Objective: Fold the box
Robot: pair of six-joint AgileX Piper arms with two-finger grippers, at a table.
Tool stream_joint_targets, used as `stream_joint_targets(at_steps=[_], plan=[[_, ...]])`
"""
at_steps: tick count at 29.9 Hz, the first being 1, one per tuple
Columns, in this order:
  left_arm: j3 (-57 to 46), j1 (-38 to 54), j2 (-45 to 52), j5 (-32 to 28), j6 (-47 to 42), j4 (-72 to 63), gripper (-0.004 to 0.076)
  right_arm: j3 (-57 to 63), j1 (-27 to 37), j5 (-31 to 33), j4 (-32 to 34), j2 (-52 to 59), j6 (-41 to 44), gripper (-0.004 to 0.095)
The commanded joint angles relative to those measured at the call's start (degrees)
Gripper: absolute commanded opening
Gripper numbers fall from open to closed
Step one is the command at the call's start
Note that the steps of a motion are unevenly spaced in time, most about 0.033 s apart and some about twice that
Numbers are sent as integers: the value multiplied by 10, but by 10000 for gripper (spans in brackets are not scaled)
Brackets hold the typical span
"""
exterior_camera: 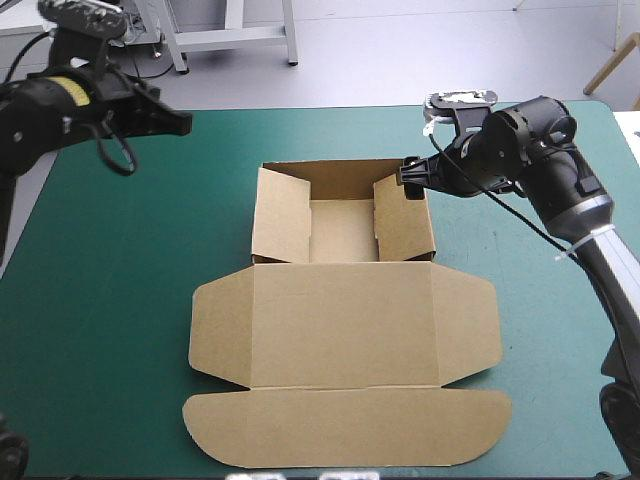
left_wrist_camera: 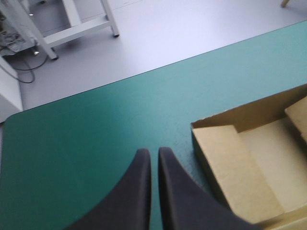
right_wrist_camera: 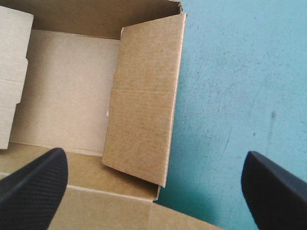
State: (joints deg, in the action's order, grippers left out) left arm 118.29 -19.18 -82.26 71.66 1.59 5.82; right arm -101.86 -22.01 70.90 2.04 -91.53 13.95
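Note:
The brown box (exterior_camera: 342, 225) stands mid-table as an open tray with its walls raised. Its lid (exterior_camera: 345, 330) lies flat toward the front edge, with rounded flaps spread out. My right gripper (exterior_camera: 408, 175) hovers open over the tray's right wall. In the right wrist view its fingers (right_wrist_camera: 36, 184) straddle the inward-folded side flap (right_wrist_camera: 144, 105), one over the box and one over the cover. My left gripper (exterior_camera: 185, 122) is shut and holds nothing, raised above the far left of the table. The tray's left corner (left_wrist_camera: 240, 172) lies ahead of it and to one side.
The teal-green cover (exterior_camera: 120, 300) surrounds the box on all sides. The table's far edge (left_wrist_camera: 120, 79) runs close ahead of my left gripper, with grey floor beyond it. The table's rounded far-right corner (exterior_camera: 605, 105) lies behind my right arm.

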Motion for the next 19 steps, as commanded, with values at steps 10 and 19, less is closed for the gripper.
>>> stream_joint_targets(at_steps=[10, 19], plan=[[-327, -1, 272, 26, 2, 48, -10, -11, 0, -42, 9, -98, 1, 887], [-504, -1, 404, 26, -1, 50, -10, -11, 0, -43, 3, -178, -10, 887]])
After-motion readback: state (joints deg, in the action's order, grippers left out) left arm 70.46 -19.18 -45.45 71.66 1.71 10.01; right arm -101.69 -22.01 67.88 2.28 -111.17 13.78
